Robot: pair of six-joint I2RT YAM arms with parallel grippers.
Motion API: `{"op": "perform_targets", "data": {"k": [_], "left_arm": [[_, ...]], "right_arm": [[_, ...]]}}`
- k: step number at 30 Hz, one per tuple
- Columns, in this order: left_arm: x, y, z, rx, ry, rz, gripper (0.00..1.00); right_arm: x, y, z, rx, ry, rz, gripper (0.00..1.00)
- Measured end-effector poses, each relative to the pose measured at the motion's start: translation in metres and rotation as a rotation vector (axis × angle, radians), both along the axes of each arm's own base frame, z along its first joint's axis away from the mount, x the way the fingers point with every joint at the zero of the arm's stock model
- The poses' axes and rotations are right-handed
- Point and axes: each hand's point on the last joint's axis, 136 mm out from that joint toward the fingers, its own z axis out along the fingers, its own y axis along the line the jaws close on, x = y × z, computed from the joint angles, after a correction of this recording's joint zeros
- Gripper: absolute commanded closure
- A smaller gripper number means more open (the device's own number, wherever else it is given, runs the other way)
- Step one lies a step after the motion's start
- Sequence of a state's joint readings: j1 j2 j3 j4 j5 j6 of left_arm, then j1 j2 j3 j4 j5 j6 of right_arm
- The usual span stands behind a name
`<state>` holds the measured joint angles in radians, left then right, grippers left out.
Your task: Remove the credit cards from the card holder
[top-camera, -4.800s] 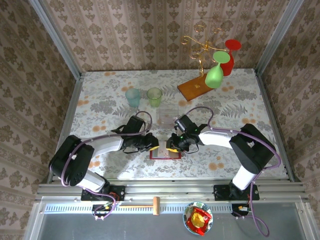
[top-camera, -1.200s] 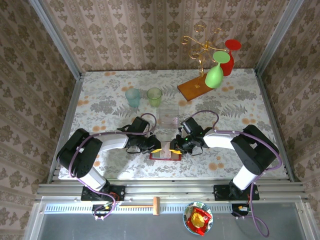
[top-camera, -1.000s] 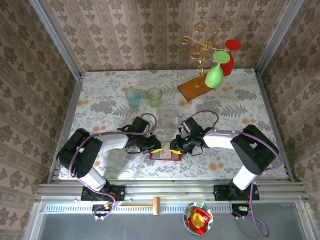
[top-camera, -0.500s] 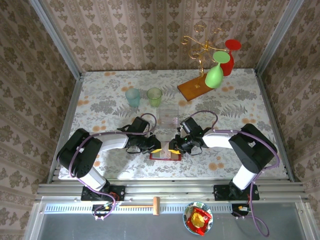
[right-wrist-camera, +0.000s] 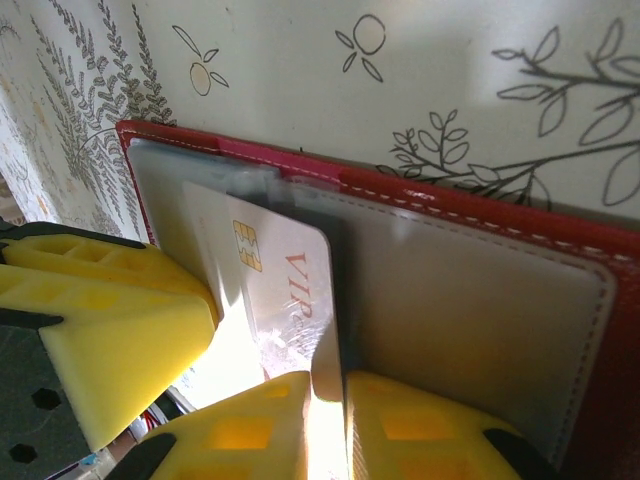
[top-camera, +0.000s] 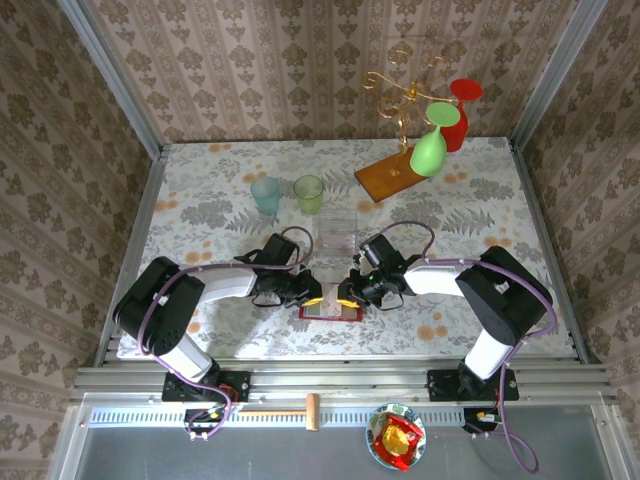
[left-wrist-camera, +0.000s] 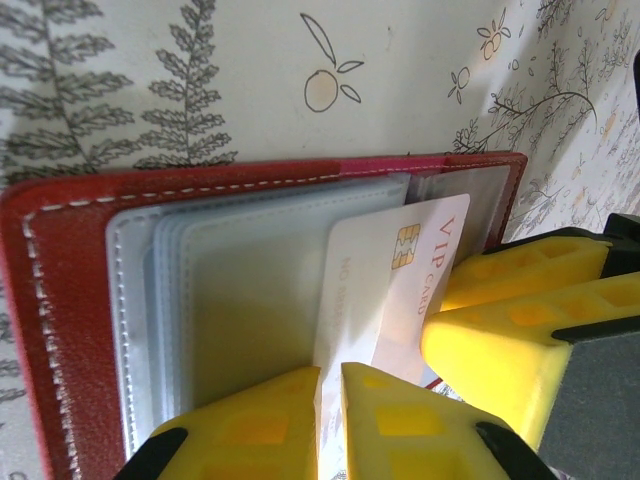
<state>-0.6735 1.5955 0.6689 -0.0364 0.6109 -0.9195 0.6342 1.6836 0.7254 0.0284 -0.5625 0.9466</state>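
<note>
The red card holder (top-camera: 330, 313) lies open on the flowered table between my two grippers, its greyish clear sleeves up (left-wrist-camera: 60, 300) (right-wrist-camera: 620, 330). A white-pink credit card (left-wrist-camera: 400, 280) marked VIP, with a gold chip, sticks partly out of a sleeve (right-wrist-camera: 270, 270). My left gripper (top-camera: 314, 297) is at the holder's left side, its jaws (left-wrist-camera: 330, 385) shut on a clear sleeve panel beside the card's edge. At the holder's right side, my right gripper (top-camera: 346, 297) pinches the card's edge (right-wrist-camera: 340, 385). Each wrist view shows the other gripper's yellow fingers (left-wrist-camera: 520, 330) (right-wrist-camera: 110, 320) close by.
Behind the holder stand a clear box (top-camera: 337, 232), a green cup (top-camera: 309, 192) and a blue cup (top-camera: 266, 193). A wooden base (top-camera: 388, 177) with a gold rack carries a green glass (top-camera: 430, 145) and a red glass (top-camera: 458, 115) at the back right.
The right gripper's jaws have narrowed onto the card's edge. Both arms have stayed almost where they were beside the holder.
</note>
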Motion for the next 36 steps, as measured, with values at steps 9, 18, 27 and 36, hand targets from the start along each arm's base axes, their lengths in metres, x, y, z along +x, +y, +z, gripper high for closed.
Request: {"op": "perform_targets", "data": {"k": [9, 18, 27, 36], "left_arm": [[0.000, 0.000, 0.002, 0.006, 0.008, -0.004, 0.81], [-0.002, 0.002, 0.002, 0.024, 0.019, -0.008, 0.80], [-0.002, 0.006, 0.009, 0.037, 0.003, 0.004, 0.76], [0.018, 0.007, 0.040, 0.002, -0.082, 0.046, 0.73]], "right_arm": [[0.000, 0.000, 0.005, 0.003, -0.011, 0.004, 0.89], [0.001, -0.011, 0.022, -0.012, -0.060, 0.005, 0.90], [-0.007, -0.028, 0.038, -0.072, -0.110, 0.037, 0.95], [0.011, -0.030, 0.074, -0.144, -0.288, 0.178, 1.00]]}}
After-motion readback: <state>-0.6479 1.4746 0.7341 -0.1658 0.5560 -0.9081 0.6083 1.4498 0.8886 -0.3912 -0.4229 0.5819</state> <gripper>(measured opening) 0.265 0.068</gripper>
